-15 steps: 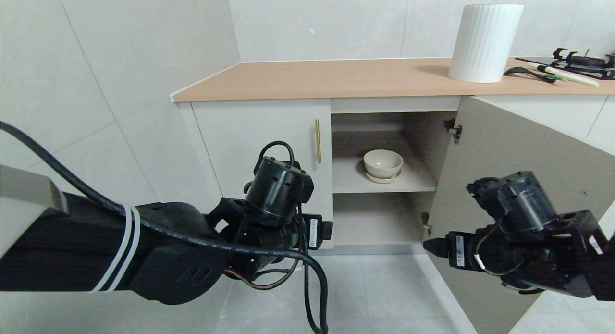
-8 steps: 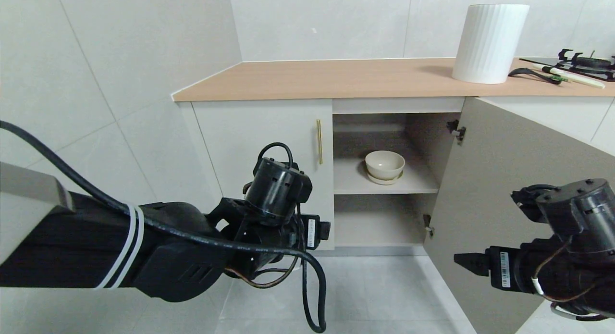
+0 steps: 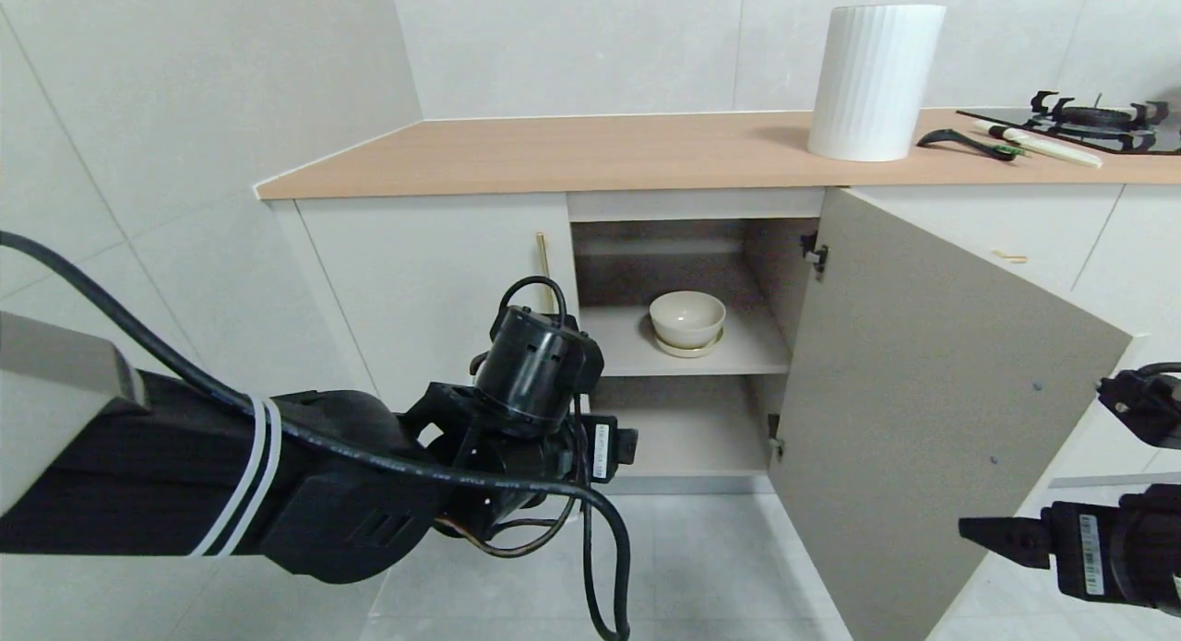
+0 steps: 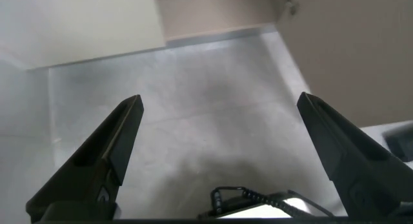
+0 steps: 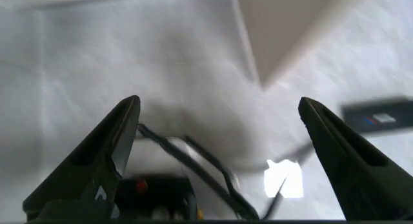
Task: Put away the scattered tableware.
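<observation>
1. one cream-coloured round bowl (image 3: pixel 686 317) sits upright on one pale shallow plate (image 3: pixel 687 350), just right of centre in the head view, on the upper shelf (image 3: pixel 627 341) of the open cupboard.
2. two end effectors: the left end effector (image 4: pixel 219 140) has its two dark fingers spread wide apart over the floor with nothing between them; the right end effector (image 5: pixel 219 141) is likewise wide open and holds nothing.
3. in the head view the left arm fills the lower left, and the right arm's tip pokes in at the lower right edge, in front of the open door.
4. two cupboard doors: one grey-beige door (image 3: pixel 913 420) swung open to the right, one white door (image 3: pixel 424 290) closed to the left with a slim brass handle (image 3: pixel 542 258).
5. on the light wooden surface (image 3: pixel 572 152), upper right: one tall white ribbed cylinder (image 3: pixel 875 80), one dark curved utensil (image 3: pixel 964 141) just beside it, and one pale stick-like utensil (image 3: pixel 1043 146) further right.
6. one black gas hob (image 3: pixel 1093 120) at the far upper right corner.
7. the room: pale grey wall tiles (image 3: pixel 203 97) and a pale grey tiled floor (image 3: pixel 701 567).
</observation>
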`<state>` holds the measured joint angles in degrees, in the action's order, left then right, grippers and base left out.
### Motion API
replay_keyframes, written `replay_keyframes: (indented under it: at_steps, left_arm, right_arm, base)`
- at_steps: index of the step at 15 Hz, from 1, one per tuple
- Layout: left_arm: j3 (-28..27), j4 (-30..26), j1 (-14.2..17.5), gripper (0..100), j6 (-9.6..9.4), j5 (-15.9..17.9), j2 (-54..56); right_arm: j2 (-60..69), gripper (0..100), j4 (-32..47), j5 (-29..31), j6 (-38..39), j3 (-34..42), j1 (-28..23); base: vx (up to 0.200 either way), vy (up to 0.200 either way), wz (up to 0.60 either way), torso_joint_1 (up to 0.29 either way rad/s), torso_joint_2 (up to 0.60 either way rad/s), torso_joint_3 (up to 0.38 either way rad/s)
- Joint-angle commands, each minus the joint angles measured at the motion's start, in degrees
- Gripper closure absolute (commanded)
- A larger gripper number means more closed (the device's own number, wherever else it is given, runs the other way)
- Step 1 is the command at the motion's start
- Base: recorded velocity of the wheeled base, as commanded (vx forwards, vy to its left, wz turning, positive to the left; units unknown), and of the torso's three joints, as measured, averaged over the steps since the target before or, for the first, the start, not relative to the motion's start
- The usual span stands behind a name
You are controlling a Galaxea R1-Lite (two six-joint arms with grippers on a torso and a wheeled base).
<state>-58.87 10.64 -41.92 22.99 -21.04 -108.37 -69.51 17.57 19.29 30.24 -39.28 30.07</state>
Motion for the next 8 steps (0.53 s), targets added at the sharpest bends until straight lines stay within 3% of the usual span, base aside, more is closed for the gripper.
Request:
replay_keyframes:
  at_steps: [1,3,4,8]
  left_arm:
    - [-0.02,-0.01,0.09,0,0.04,-0.05,0.01]
    - [-0.02,-0.01,0.09,0,0.04,0.04,0.01]
    - [-0.02,-0.01,0.09,0,0.04,0.04,0.01]
    - [-0.02,-0.01,0.09,0,0.12,0.04,0.44]
  right_arm:
    - [4.12,0,3.70,-0.30,0.17,0.08,-1.25]
    - [7.20,0,9.42,-0.48,2.19,0.43,-1.95]
    - [7.64,0,10.21,-0.48,2.63,0.43,-2.12]
    - [7.37,0,9.33,-0.21,2.36,-0.27,-13.64]
  base:
    - [0.000,-0.200,0.00,0.007,0.00,0.002]
    - [0.000,-0.200,0.00,0.005,0.00,0.005]
    - [0.000,0.000,0.00,0.000,0.00,0.000]
    - [0.000,0.000,0.00,0.000,0.00,0.000]
